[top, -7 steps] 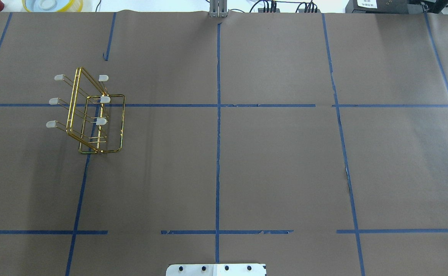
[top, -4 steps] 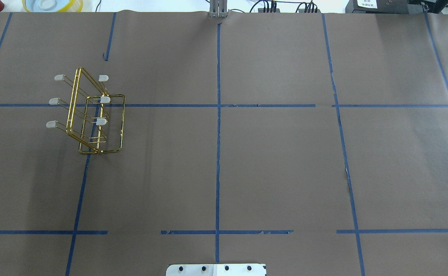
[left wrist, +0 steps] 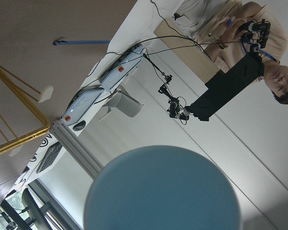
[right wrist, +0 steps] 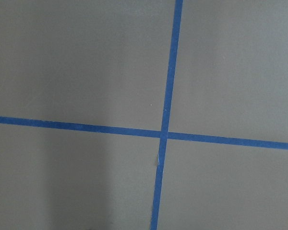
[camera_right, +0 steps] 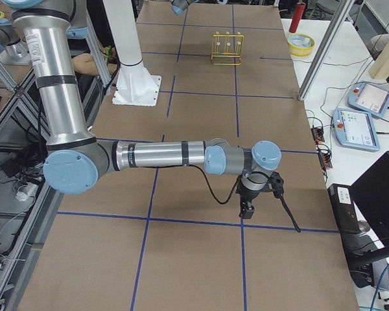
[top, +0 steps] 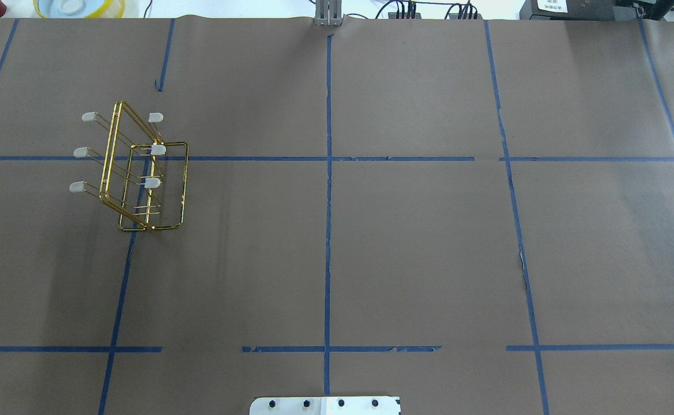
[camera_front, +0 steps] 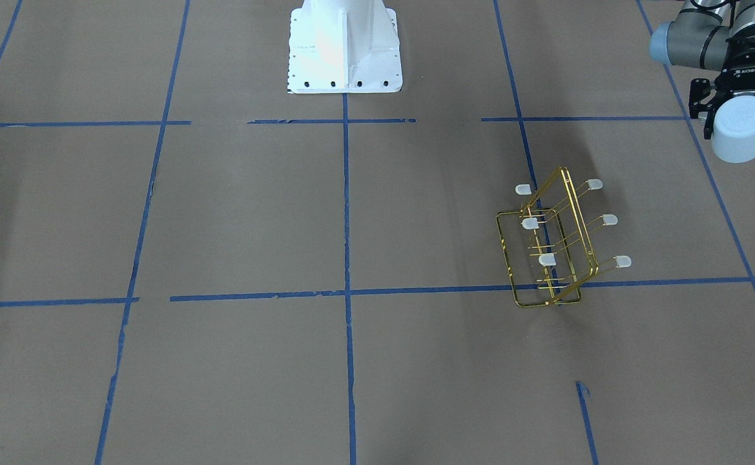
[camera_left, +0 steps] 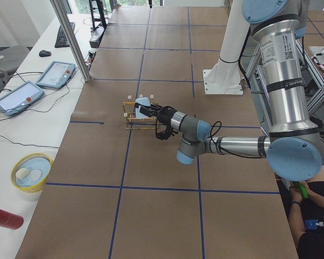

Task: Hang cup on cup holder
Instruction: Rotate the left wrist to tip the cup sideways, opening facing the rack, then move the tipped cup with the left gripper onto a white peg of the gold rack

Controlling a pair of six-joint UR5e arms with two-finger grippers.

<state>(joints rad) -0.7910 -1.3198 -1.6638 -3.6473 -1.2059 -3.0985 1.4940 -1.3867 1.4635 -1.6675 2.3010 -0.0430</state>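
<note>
The cup [camera_front: 741,132], a pale blue-white tumbler, is held sideways in my left gripper [camera_front: 742,124], high at the table's left edge, its closed bottom toward the front camera. It fills the lower left wrist view [left wrist: 163,191]. The cup holder [top: 135,167], a gold wire rack with white-capped prongs, stands upright on the table's left half [camera_front: 558,248]. In the exterior left view the cup [camera_left: 144,102] appears just over the rack [camera_left: 134,120]. My right gripper [camera_right: 249,197] points down over the table's right side; I cannot tell whether it is open or shut.
The white robot base [camera_front: 345,48] stands at the near middle. A yellow bowl [camera_left: 31,171], a red cylinder [camera_left: 2,217], control tablets [camera_left: 16,97] and a metal post [camera_left: 73,40] lie beyond the far edge. Blue tape lines [right wrist: 164,134] cross the brown table cover.
</note>
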